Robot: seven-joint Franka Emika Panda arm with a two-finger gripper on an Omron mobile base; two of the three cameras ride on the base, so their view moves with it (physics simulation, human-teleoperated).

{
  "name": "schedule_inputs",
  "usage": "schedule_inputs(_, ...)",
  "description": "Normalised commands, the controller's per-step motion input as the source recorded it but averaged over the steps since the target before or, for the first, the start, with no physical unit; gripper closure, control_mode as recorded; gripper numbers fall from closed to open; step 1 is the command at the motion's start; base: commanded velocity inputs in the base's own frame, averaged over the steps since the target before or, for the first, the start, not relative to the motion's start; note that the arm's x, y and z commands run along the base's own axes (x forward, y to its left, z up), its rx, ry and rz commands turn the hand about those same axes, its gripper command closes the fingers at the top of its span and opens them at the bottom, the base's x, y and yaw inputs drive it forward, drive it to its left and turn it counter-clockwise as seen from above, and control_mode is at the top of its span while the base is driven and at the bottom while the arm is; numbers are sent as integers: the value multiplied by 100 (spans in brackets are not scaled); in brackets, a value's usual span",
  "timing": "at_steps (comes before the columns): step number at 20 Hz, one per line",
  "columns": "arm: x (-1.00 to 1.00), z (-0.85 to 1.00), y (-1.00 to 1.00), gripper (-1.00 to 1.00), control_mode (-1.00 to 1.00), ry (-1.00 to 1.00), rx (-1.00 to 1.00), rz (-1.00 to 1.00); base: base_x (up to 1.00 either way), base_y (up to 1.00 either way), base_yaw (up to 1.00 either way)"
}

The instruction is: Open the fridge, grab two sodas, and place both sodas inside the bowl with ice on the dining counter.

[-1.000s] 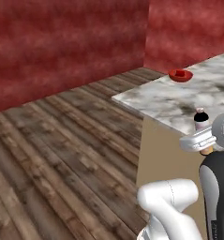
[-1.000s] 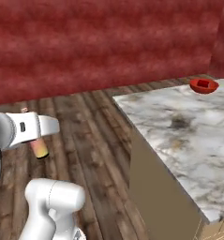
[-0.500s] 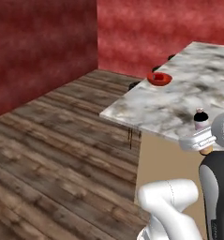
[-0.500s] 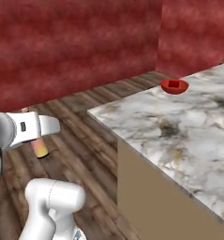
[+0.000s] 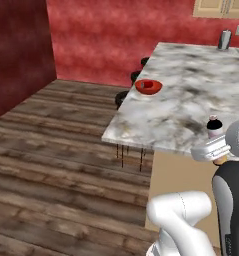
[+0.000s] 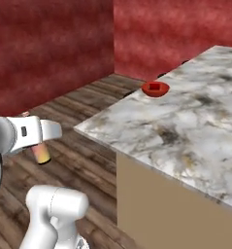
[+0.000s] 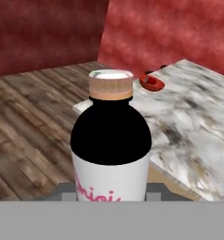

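We carry the slim soda bottle [image 7: 111,145], dark-shouldered with a tan cap and white label, clamped low on its body between the closed fingers of the two-finger gripper [image 7: 111,191]; it seems light, rigid and smooth, so a grip below the shoulder suits it; the glossy red round bowl [image 5: 148,86] sits near the long edge of the veined marble dining counter [image 5: 191,105], well beyond the bottle; the counter's near corner juts toward us, with open wooden floor [image 5: 56,150] beside it.

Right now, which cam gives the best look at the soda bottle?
Hand view: the soda bottle is close up, cap and label visible. Left base view shows just its top; right base view shows just its lower end.
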Motion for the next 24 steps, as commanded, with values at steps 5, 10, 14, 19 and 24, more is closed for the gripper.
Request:
schedule_inputs(5, 0, 0, 0, 100, 100, 0, 0, 0, 7, 76, -46)
schedule_inputs(10, 0, 0, 0, 100, 100, 0, 0, 0, 0, 83, -43)
schedule_inputs(14, 0, 0, 0, 100, 100, 0, 0, 0, 0, 93, -38)
schedule_inputs(19, 0, 0, 0, 100, 100, 0, 0, 0, 0, 91, -38)
schedule_inputs(24, 0, 0, 0, 100, 100, 0, 0, 0, 0, 89, -39)
